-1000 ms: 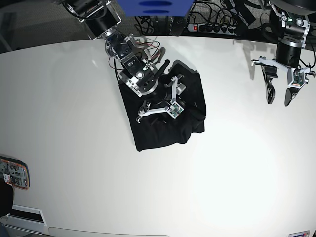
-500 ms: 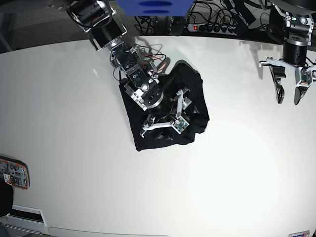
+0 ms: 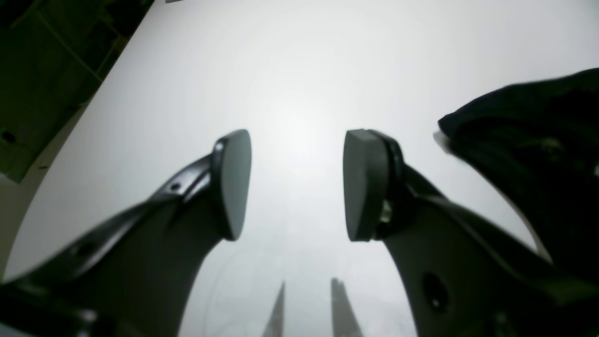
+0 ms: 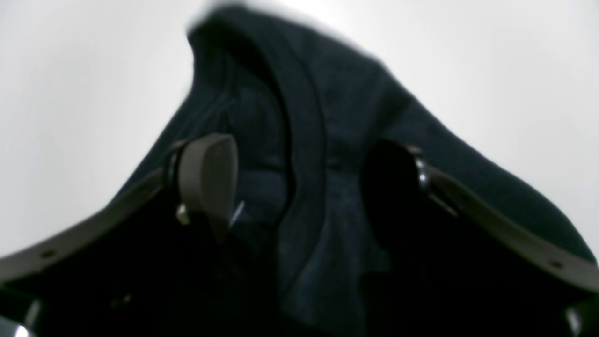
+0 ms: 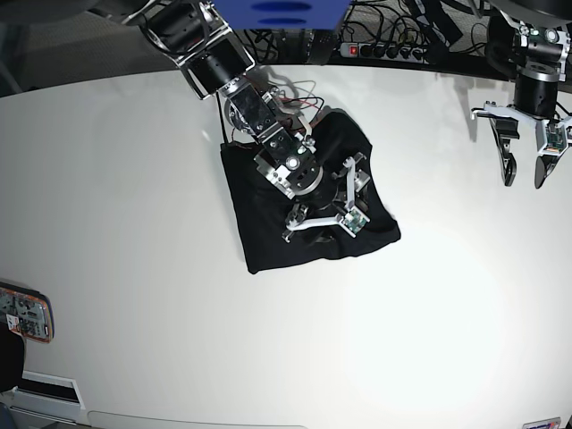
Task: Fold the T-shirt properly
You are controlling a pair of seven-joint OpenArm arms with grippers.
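Right pincer (image 5: 332, 204) spread wide over soft black T-shirt (image 5: 268, 241), smoothing the fold; next needs a hem pinch. Left pincer (image 5: 525, 168) released, idle.

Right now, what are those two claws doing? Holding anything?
Left gripper: open, holding nothing, over bare table.
Right gripper: open, jaws spread over the black T-shirt, not gripping it.
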